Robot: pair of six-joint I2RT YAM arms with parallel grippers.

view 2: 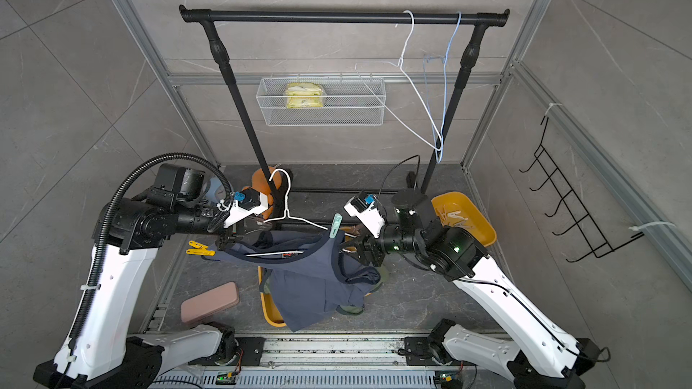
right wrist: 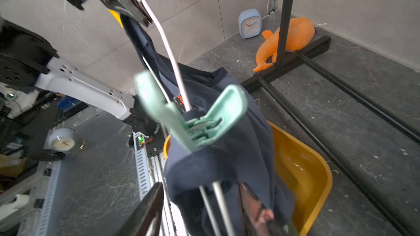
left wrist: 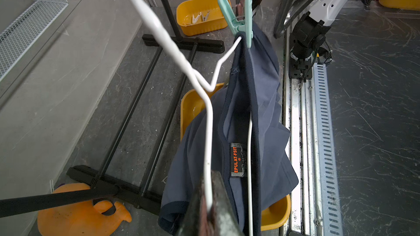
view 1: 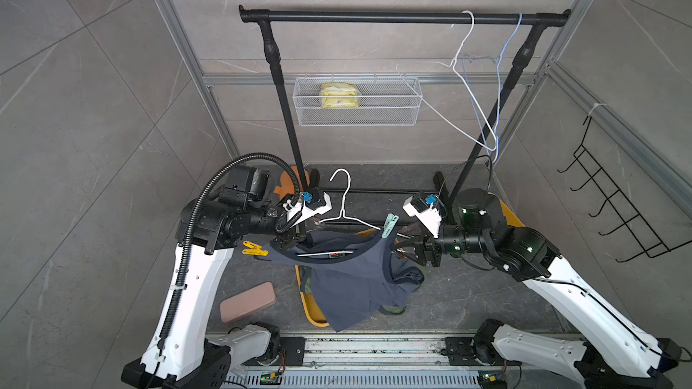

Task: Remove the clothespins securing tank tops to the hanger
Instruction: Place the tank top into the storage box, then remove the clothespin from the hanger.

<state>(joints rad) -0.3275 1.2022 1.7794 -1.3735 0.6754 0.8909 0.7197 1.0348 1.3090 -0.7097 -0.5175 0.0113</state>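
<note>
The left tool [view 1: 293,243] grips the hanger [view 1: 342,215], the right tool [view 1: 403,252] stands open, and at its eleven o'clock the light, stiff mint clothespin [view 1: 389,225] pinches the soft tank top [view 1: 355,286]; I would squeeze its flared tails.

the hanger [view 1: 343,214] lies crosswise in front of the rack [view 1: 404,16], its left end in my left tool [view 1: 290,243] and its right end between the jaws of my right tool [view 1: 406,250]. the tank top [view 1: 348,282] hangs from it over a tray [view 1: 312,316] on the surface [view 1: 468,293]. the right clothespin [view 1: 389,226] sits on the hanger's right shoulder, the left clothespin [view 1: 254,248] just beside my left tool. a basket [view 1: 357,117] hangs behind the rack; a second tray [view 2: 464,218] lies right of it.
</note>
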